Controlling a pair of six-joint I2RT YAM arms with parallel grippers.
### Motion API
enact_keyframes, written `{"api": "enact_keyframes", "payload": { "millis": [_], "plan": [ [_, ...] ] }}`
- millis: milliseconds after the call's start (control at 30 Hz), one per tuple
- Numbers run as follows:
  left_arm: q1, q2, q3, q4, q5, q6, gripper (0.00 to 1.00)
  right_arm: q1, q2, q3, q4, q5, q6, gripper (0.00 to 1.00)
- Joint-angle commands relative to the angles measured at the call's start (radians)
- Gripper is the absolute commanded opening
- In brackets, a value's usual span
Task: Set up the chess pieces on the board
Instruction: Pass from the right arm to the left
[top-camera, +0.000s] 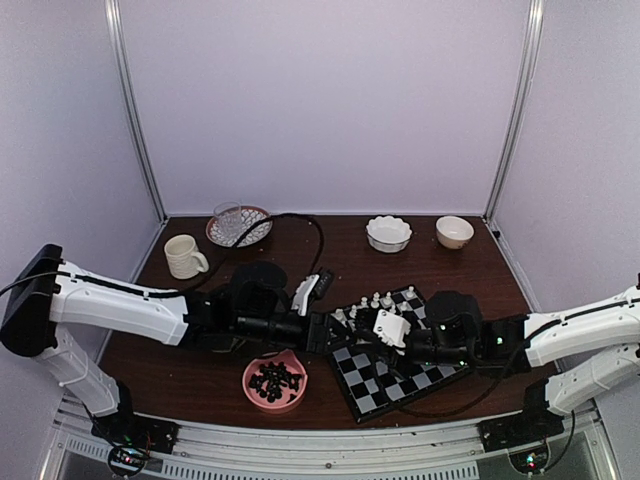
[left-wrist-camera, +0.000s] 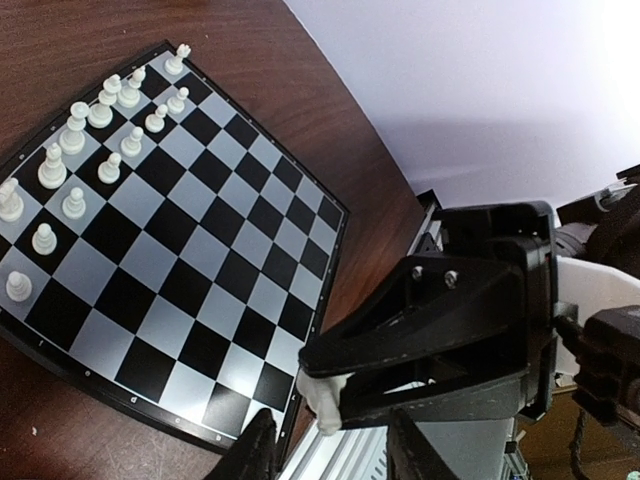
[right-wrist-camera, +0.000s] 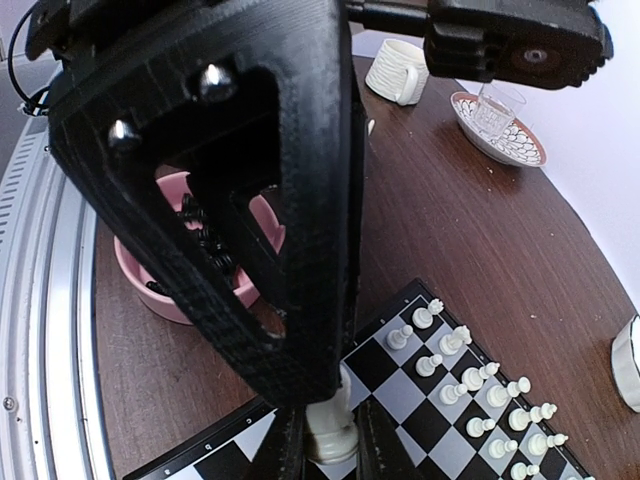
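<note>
A white chess piece is gripped in the closed jaws of the right gripper, over the board's edge. The left gripper is placed around it, jaws apart. The board is laid askew on the surface, with white pieces ranked along its far edge. Black pieces are heaped in the pink bowl beside it.

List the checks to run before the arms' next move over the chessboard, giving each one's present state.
1. Right gripper shut on the white chess piece: ok.
2. Left gripper shut on that piece too: not ok, its jaws stand apart around it.
3. Placed white pieces upright on the chessboard: ok.
4. Black pieces on the board: not ok, they lie in the pink bowl.
5. Held piece's kind and home square: cannot tell.
</note>
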Motion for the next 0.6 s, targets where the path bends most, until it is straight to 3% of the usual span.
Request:
{"api": "enact_keyframes", "payload": {
  "millis": [0,567],
  "plan": [
    [-0.005,0.029,0.038,0.034,0.014,-0.003,0.36,0.012,-0.010,0.000,0.024,0.034,-0.006,0.13],
    [-0.004,0.061,0.062,0.026,0.025,-0.008,0.16,0.024,-0.004,0.002,0.033,0.039,-0.006,0.15]
  ]
}}
